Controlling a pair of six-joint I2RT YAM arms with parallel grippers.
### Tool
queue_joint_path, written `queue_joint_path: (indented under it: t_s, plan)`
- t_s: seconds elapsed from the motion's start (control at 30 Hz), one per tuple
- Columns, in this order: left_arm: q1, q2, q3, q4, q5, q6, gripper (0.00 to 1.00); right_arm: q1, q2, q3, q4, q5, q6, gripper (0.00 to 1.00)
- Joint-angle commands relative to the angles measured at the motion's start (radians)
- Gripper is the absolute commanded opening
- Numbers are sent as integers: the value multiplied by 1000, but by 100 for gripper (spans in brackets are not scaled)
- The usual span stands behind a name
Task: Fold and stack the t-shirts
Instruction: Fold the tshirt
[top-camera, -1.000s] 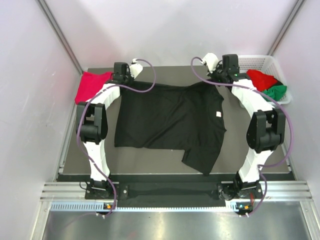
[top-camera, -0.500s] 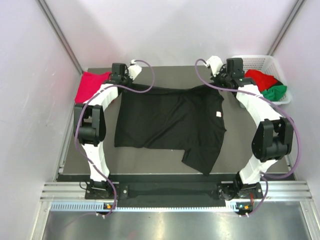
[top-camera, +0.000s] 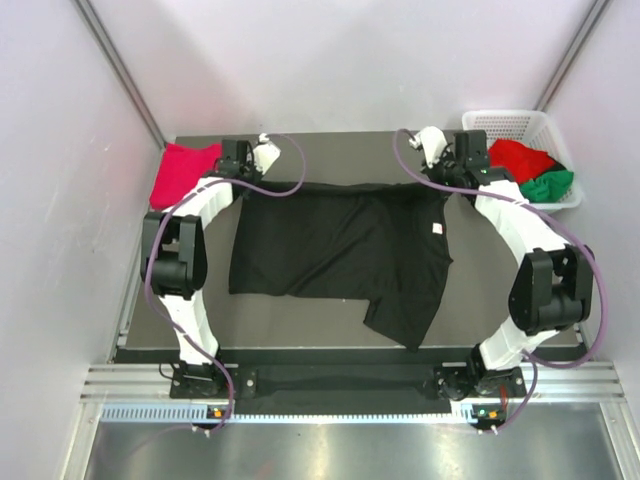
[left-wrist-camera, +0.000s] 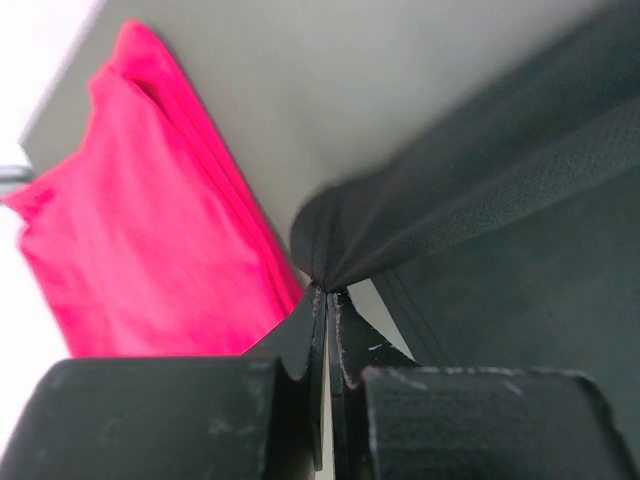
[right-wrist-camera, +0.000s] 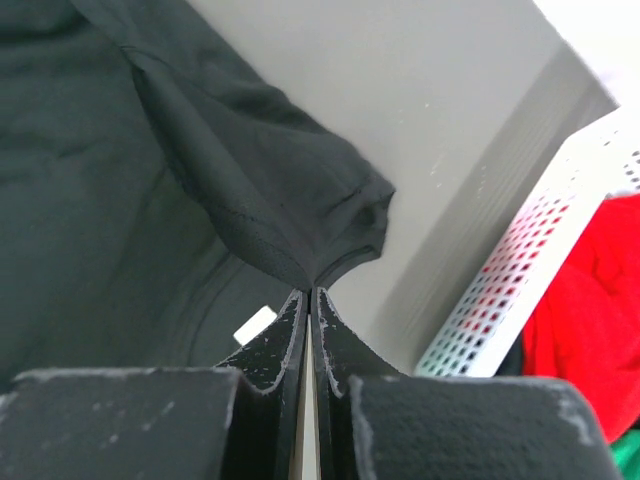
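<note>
Nearest the arm bases, one sleeve of the plain black cloth t-shirt (top-camera: 340, 250) trails towards the near edge of the dark grey surface (top-camera: 330, 150). The rest of the shirt lies spread across the middle, with its small white tag (top-camera: 437, 228) towards the right. Only the overhead view takes in this whole spread.

At the shirt's far edge, the cloth runs in a straight line between two pinched corners. The left jaws are closed on the far-left corner, and the left wrist view shows the black fabric (left-wrist-camera: 480, 200) gathered into a bunch at their tips. The right jaws are closed on the far-right corner. The right wrist view shows a stitched hem (right-wrist-camera: 250, 190) drawn to a point between them, with the tag (right-wrist-camera: 255, 325) just below.

Further back, at the far-left corner, lies the crimson-pink t-shirt (top-camera: 180, 172). The left wrist view shows it (left-wrist-camera: 140, 220) as folded layers just beside the pinched corner. At the far-right corner stands the white plastic mesh basket (top-camera: 520, 125), holding a bright red t-shirt (top-camera: 520, 157) and a green t-shirt (top-camera: 552, 184). The right wrist view shows the basket's perforated wall (right-wrist-camera: 510, 270) up close.
</note>
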Motion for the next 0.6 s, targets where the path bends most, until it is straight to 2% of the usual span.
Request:
queue_joint_path:
  t_s: [0.0, 0.57]
  plan:
    - [7, -77, -50, 15, -12, 10, 0, 1, -86, -27, -2, -39, 47, 0]
    - [21, -102, -176, -1, -29, 14, 0, 12, -158, -149, -20, -93, 85, 0]
